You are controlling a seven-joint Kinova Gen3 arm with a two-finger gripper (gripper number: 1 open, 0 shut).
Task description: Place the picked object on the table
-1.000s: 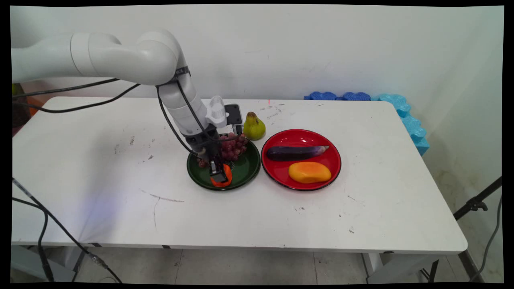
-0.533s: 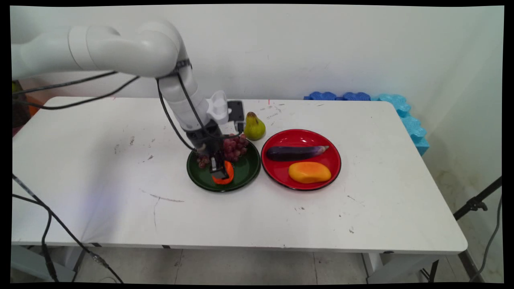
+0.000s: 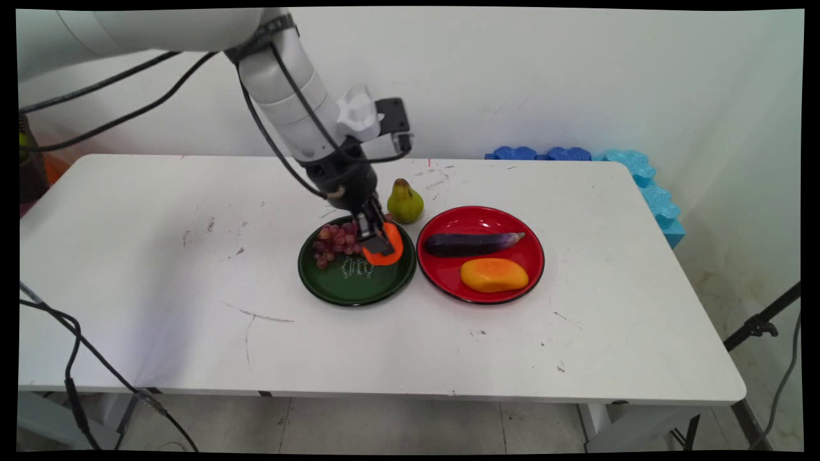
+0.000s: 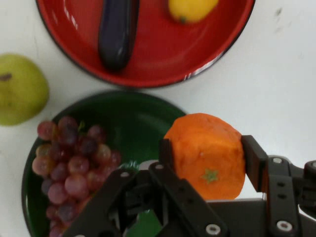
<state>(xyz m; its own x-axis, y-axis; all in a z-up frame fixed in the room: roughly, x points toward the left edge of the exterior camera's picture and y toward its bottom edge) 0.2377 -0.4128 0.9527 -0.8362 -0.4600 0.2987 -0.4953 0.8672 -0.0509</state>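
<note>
The gripper (image 3: 379, 244) has its two black fingers (image 4: 166, 154) clamped on an orange, one pad on each flank of it, and holds it clear above the green plate (image 3: 337, 288). The fruit is a bright, matte orange, blocky and rounded (a small green star-shaped mark shows on the face turned toward the hand camera), and in the main view it reads as a curved orange crescent wrapping the fingertips. Just beside the fingers, on the same plate, lies a bunch of red-purple grapes (image 3: 334, 241). Past the fingertips, off the plate, stands a green pear (image 3: 405, 202). To the other side sits a red plate (image 3: 477, 218) carrying a dark purple eggplant (image 3: 471, 244) and a yellow-orange mango (image 3: 494, 274), both apart from the orange.
</note>
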